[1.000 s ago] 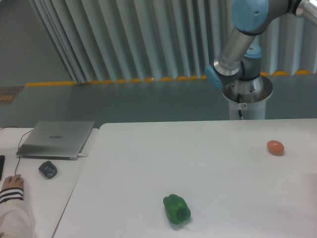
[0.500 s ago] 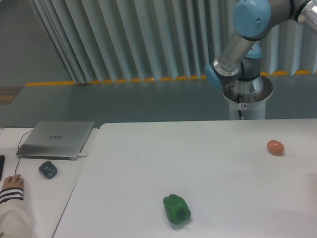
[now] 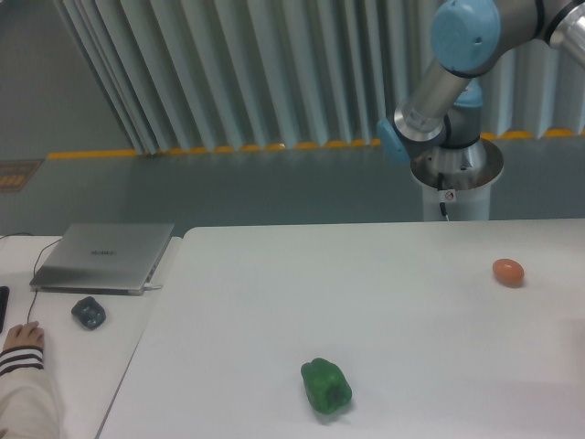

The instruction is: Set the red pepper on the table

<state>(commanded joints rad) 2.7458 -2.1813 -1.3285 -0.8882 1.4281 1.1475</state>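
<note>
The red pepper is out of view. The gripper is out of view too: only the arm's grey links and blue joints (image 3: 464, 37) show at the top right, running out of the frame to the right. The white table (image 3: 274, 302) with its rounded corner fills the lower part of the view.
A green bell pepper (image 3: 326, 386) lies on the table near the front. A small orange egg-shaped thing (image 3: 508, 271) lies at the right. The arm's base (image 3: 455, 178) stands behind the table. On the left desk are a laptop (image 3: 104, 256), a dark small object (image 3: 89, 312) and a person's hand (image 3: 22, 340).
The arm's upper blue joint has shifted slightly to the right and down. Nothing on the table has moved.
</note>
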